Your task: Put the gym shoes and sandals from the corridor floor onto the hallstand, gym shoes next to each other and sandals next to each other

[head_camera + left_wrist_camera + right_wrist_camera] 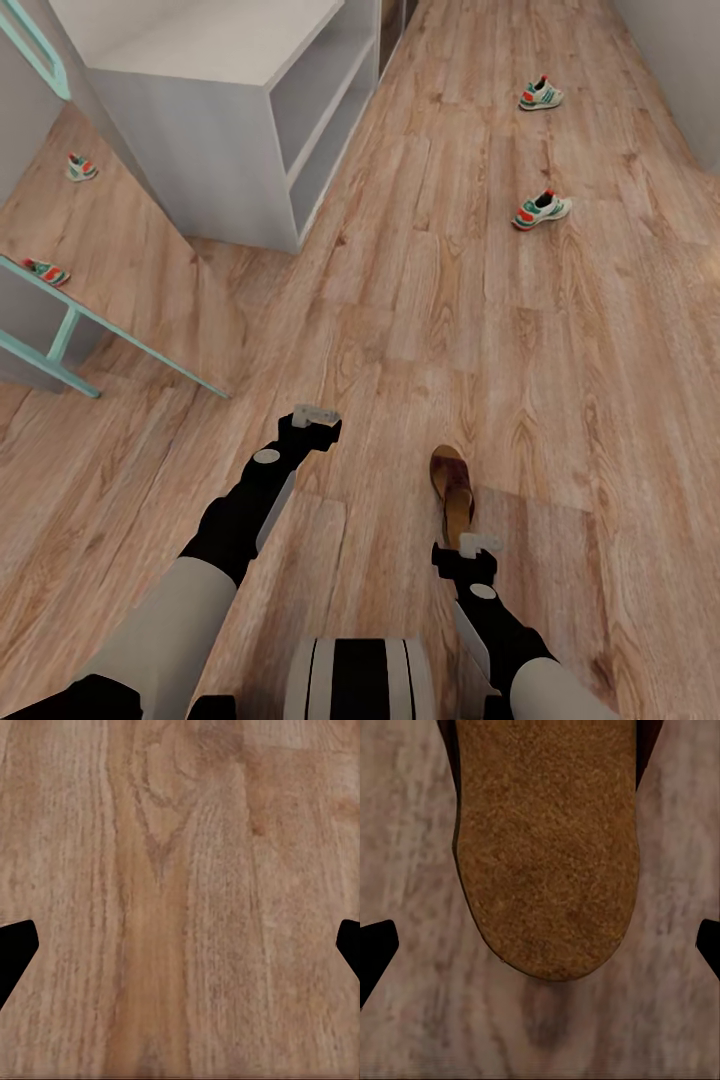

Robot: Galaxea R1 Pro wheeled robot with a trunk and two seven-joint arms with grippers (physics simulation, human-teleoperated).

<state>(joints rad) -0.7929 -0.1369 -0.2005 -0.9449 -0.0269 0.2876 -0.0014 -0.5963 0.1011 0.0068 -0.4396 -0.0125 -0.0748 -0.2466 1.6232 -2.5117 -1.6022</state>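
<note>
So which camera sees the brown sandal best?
The head view: the whole sandal lies on the floor just ahead of the right gripper. The right wrist view gives a big close-up of one rounded end. The left wrist view looks at bare planks.

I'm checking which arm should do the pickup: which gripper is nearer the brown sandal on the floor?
Right. The right gripper hangs just over the sandal's near end, jaws open. The left gripper is off to the sandal's left, over bare floor.
</note>
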